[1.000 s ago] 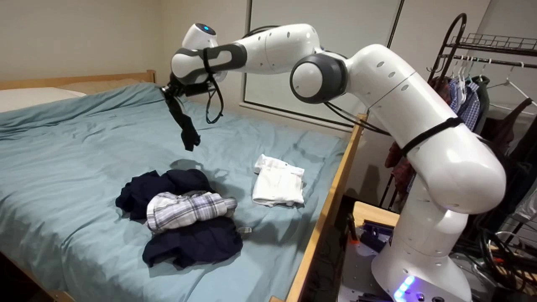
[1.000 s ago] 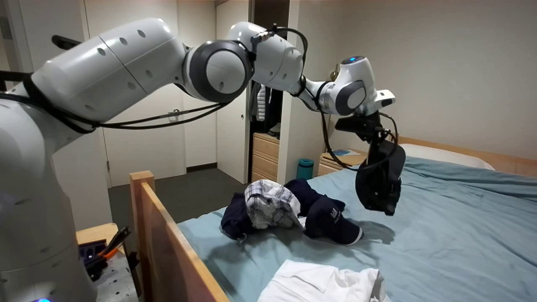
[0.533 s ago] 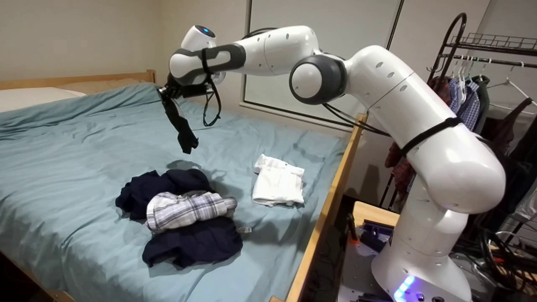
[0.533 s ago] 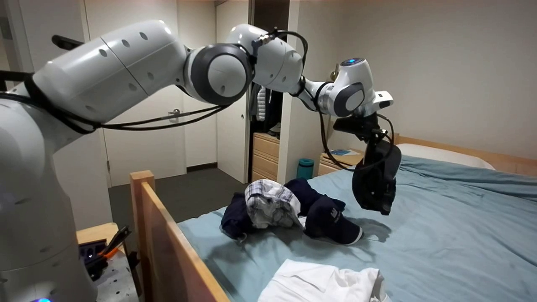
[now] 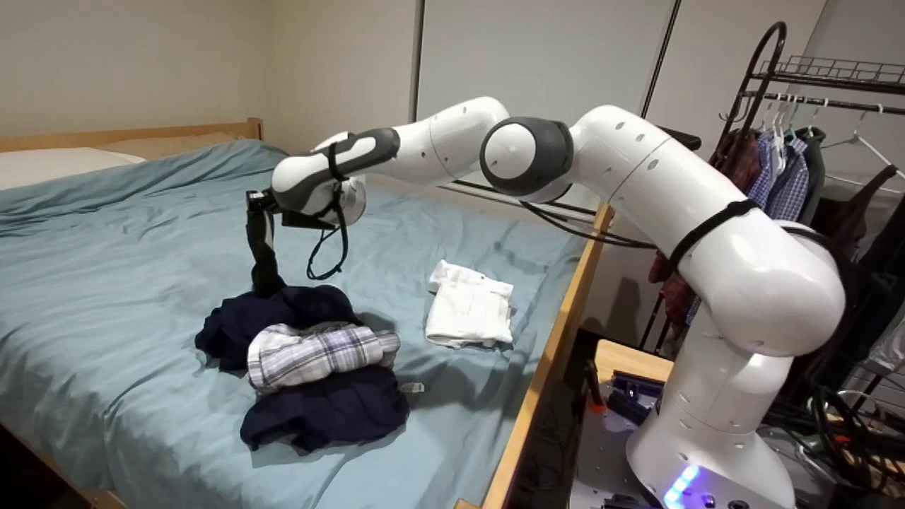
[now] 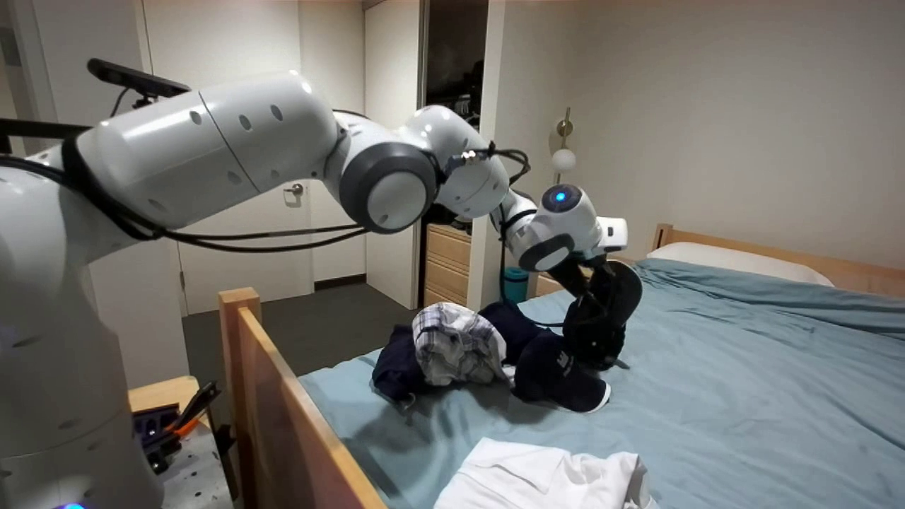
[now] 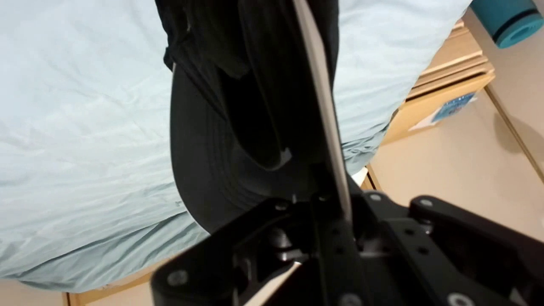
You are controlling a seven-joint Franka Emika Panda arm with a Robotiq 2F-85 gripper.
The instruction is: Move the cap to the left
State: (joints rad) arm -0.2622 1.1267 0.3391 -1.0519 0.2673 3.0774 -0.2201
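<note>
My gripper (image 6: 601, 346) points down at a slant, shut on a black cap (image 6: 627, 286). The cap hangs along the fingers and hides most of them. In the wrist view its curved, stitched brim (image 7: 193, 157) lies close to the gripper's body, and a pale grey strip runs along the dark fabric. In the exterior view (image 5: 261, 247) the cap shows nearly edge-on as a narrow dark shape. Its lower end is low over the bed, right behind the dark clothes. I cannot tell whether it touches them or the bed.
A navy cap (image 6: 555, 371) with a white-edged brim lies against dark navy clothes (image 5: 325, 410) and a plaid shirt (image 5: 314, 353) on the blue bed (image 5: 127, 283). A white folded cloth (image 5: 470, 307) lies nearer the robot. A wooden rail (image 6: 297, 403) edges the bed.
My gripper, with the black cap in it, has come down from well above the bed to right by the dark clothes. It has shifted left in both exterior views. The clothes have not moved.
</note>
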